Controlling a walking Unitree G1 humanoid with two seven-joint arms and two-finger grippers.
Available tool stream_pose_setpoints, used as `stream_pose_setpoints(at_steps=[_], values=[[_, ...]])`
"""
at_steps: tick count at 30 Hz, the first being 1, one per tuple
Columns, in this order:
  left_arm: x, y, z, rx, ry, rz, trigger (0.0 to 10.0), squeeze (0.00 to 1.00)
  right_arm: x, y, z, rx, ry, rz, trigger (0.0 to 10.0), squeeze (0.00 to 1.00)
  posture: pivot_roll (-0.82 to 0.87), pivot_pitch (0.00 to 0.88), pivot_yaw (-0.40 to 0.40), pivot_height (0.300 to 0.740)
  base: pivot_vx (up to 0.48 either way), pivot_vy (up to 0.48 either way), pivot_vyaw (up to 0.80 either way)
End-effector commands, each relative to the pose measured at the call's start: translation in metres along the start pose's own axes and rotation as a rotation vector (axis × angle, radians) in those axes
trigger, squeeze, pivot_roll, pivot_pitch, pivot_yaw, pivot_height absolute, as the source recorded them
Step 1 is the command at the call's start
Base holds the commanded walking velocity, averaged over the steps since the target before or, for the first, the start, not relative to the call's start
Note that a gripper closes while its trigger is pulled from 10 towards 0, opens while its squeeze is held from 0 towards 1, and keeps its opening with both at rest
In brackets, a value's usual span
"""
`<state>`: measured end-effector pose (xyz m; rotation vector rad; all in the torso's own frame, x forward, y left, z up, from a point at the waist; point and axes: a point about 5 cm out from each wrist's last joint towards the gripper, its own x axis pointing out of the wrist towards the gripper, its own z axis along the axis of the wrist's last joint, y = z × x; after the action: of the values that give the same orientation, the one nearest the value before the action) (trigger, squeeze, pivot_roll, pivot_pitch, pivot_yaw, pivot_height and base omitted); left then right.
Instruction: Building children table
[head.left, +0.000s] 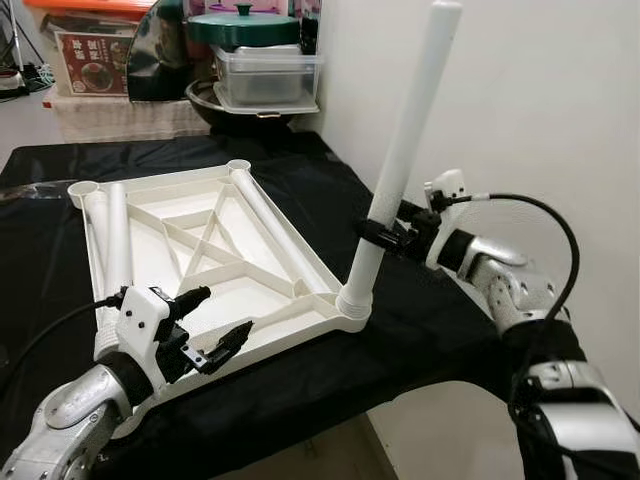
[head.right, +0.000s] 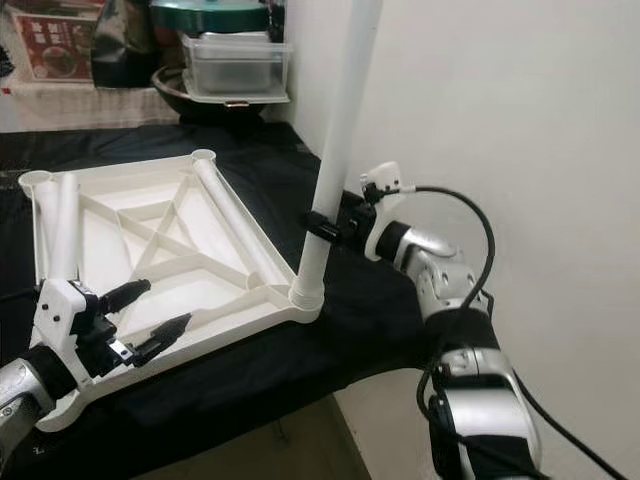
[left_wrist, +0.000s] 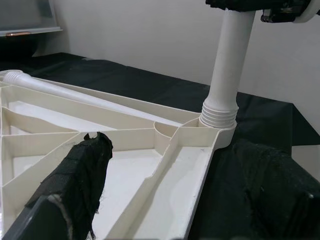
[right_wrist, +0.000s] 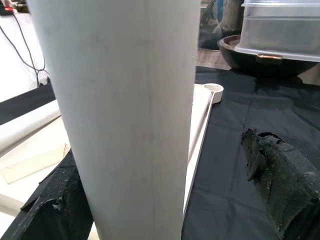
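Note:
The white table top (head.left: 215, 290) lies upside down on a black-covered table (head.left: 420, 330). One white leg (head.left: 405, 150) stands upright in the top's near right corner socket (head.left: 352, 305). My right gripper (head.left: 372, 235) is around this leg at about a third of its height; in the right wrist view one finger (right_wrist: 280, 185) stands clear of the leg (right_wrist: 125, 115), so the gripper is open. Loose legs lie inside the top: two along its left side (head.left: 110, 240) and one along its right side (head.left: 270, 225). My left gripper (head.left: 225, 315) is open over the top's near edge, holding nothing.
At the back stand a clear lidded box (head.left: 268, 75) with a green lid (head.left: 243, 26) on top, a black pan (head.left: 235, 108) and a red-labelled box (head.left: 95, 60). A white wall (head.left: 500, 100) runs close along the right. The table's near edge drops to the floor (head.left: 330, 455).

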<state>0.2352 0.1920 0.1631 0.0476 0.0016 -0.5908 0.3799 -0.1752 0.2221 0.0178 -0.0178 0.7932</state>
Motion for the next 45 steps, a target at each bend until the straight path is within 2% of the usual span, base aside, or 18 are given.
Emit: stream_pose_setpoints(at_steps=[1,4,5,6,7,8,20,22,24,26,30,32,33,35,42,43,44,45], values=[[0.0,-0.002,-0.003,-0.005,0.006,-0.005,10.0,0.0,0.001,-0.005,-0.002,-0.015,0.028,0.017,8.8,0.0,0.13,0.0,-0.142,0.74,0.0,0.0,0.0],[-0.001,-0.002,-0.004,-0.005,0.007,-0.004,10.0,0.0,0.003,-0.004,-0.004,-0.012,0.038,0.038,8.8,0.0,0.13,0.0,-0.143,0.74,0.0,0.0,0.0],[-0.001,-0.002,-0.004,-0.004,0.008,-0.004,10.0,0.0,0.004,-0.004,-0.006,-0.01,0.045,0.057,6.9,0.0,0.13,0.0,-0.144,0.74,0.0,0.0,0.0],[-0.001,-0.002,-0.004,-0.004,0.008,-0.004,10.0,0.0,0.004,-0.004,-0.006,-0.01,0.045,0.057,6.9,0.0,0.13,0.0,-0.144,0.74,0.0,0.0,0.0],[-0.001,-0.001,-0.004,-0.003,0.008,-0.003,10.0,0.0,0.005,-0.004,-0.008,-0.014,0.05,0.069,2.0,0.0,0.13,0.0,-0.146,0.74,0.0,0.0,0.0],[0.0,-0.001,-0.003,-0.003,0.008,-0.004,10.0,0.0,0.005,-0.003,-0.011,-0.007,0.053,0.082,0.0,0.0,0.13,0.0,-0.147,0.74,0.0,0.0,0.0],[0.001,-0.003,-0.004,-0.005,0.007,-0.011,10.0,0.0,0.005,-0.009,-0.022,0.059,0.019,-0.007,0.0,0.0,0.13,0.0,-0.146,0.74,0.0,0.0,0.0],[0.001,-0.003,-0.003,-0.005,0.006,-0.011,10.0,0.0,0.007,-0.012,-0.025,0.084,0.014,-0.116,0.0,0.0,0.14,0.0,-0.148,0.74,0.0,0.0,0.0],[0.0,-0.004,-0.002,-0.004,0.004,-0.01,10.0,0.0,0.01,-0.017,-0.036,0.159,0.011,-0.478,0.0,0.0,0.14,0.0,-0.144,0.74,0.0,0.0,0.0],[-0.001,-0.004,-0.001,-0.002,0.003,-0.009,10.0,0.0,0.007,-0.015,-0.043,0.176,0.026,-0.647,0.0,0.0,0.14,0.0,-0.143,0.74,0.0,0.0,0.0],[0.0,-0.004,0.0,-0.004,-0.003,-0.007,10.0,0.0,0.009,0.005,-0.047,0.232,0.013,-0.763,0.0,0.0,0.14,0.0,-0.136,0.74,0.0,0.0,0.0],[0.003,-0.005,0.002,-0.01,-0.015,-0.009,10.0,0.0,0.015,0.032,-0.045,0.277,0.001,-0.791,0.0,0.0,0.13,0.0,-0.123,0.74,0.0,0.0,0.0],[0.003,-0.005,0.002,-0.01,-0.015,-0.009,10.0,0.0,0.015,0.032,-0.045,0.277,0.001,-0.791,0.0,0.0,0.13,0.0,-0.123,0.74,0.0,0.0,0.0],[0.011,-0.005,0.001,-0.018,-0.024,-0.006,10.0,0.0,0.034,0.062,-0.028,0.307,-0.042,-0.749,0.0,0.0,0.13,0.0,-0.113,0.74,0.0,0.0,0.0],[0.022,0.008,-0.011,0.007,0.016,0.085,10.0,0.0,0.053,0.087,-0.002,0.311,-0.071,-0.728,0.0,0.0,0.12,0.0,-0.11,0.74,0.0,0.0,0.0],[0.023,0.011,-0.014,0.0,0.017,0.104,10.0,0.0,0.052,0.091,-0.004,0.316,-0.043,-0.721,0.1,0.0,0.11,0.0,-0.11,0.74,0.0,0.0,0.0],[0.024,0.013,-0.015,-0.004,0.014,0.116,10.0,0.0,0.05,0.093,-0.007,0.324,-0.021,-0.708,10.0,0.0,0.1,0.0,-0.108,0.74,0.0,0.0,0.0],[0.024,0.013,-0.015,-0.008,0.01,0.122,10.0,0.0,0.047,0.095,-0.009,0.332,0.0,-0.704,10.0,0.0,0.1,0.0,-0.108,0.74,0.0,0.0,0.0]])
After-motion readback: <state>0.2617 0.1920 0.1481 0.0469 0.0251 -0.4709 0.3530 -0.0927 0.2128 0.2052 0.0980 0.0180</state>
